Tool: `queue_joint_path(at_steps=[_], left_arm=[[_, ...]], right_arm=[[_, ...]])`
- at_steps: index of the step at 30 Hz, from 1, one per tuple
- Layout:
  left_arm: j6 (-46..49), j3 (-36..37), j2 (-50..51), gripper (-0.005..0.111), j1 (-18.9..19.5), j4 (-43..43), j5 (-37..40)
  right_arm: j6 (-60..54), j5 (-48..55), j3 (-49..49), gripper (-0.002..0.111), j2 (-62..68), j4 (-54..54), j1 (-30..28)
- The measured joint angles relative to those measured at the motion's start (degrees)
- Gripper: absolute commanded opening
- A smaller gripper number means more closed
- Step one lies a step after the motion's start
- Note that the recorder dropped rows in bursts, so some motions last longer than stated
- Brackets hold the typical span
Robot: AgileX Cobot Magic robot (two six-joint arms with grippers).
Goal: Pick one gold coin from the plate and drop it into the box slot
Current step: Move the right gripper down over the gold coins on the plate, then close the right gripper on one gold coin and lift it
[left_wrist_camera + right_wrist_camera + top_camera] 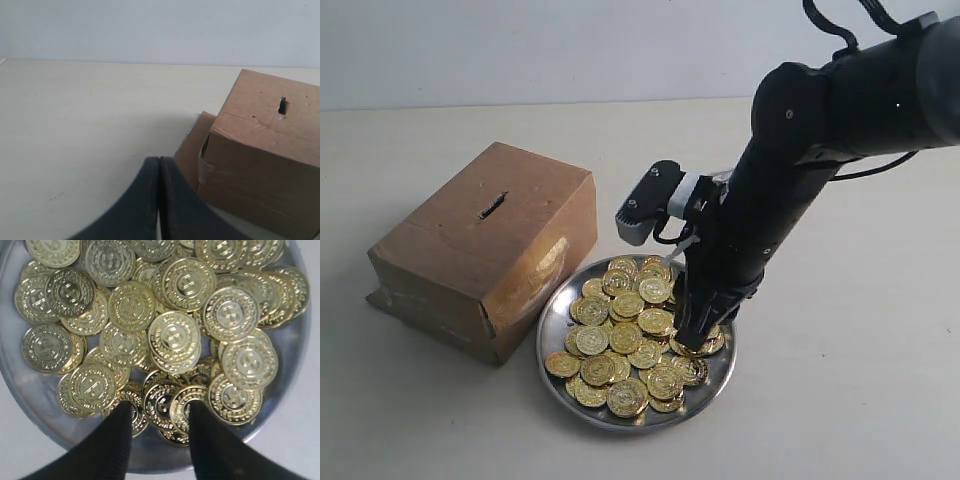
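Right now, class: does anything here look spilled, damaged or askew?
No coins have spilled; all lie heaped inside the plate. Only the box looks rough: a loose flap juts out at its base.

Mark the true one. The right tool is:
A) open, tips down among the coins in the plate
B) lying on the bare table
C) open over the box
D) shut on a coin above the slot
A: the right tool stands open, its tips among the coins in the plate.
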Motion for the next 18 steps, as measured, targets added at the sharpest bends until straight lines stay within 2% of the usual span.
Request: queue_joint_path(at_steps=[8,14,18], left_arm=[[0.00,0.00,0.00,0.000,0.00,0.00,0.00],[0.00,0.00,0.00,0.000,0.00,0.00,0.00],[0.00,0.00,0.00,0.000,0.00,0.00,0.00]], right_arm=[[-3.66,-7.34,0.00,0.045,0.67,0.00,4.92],[-3.90,-11.57,0.00,0.045,0.81,-0.87,5.36],[-3.90,-11.92,0.00,0.053,1.93,-1.84,5.36]])
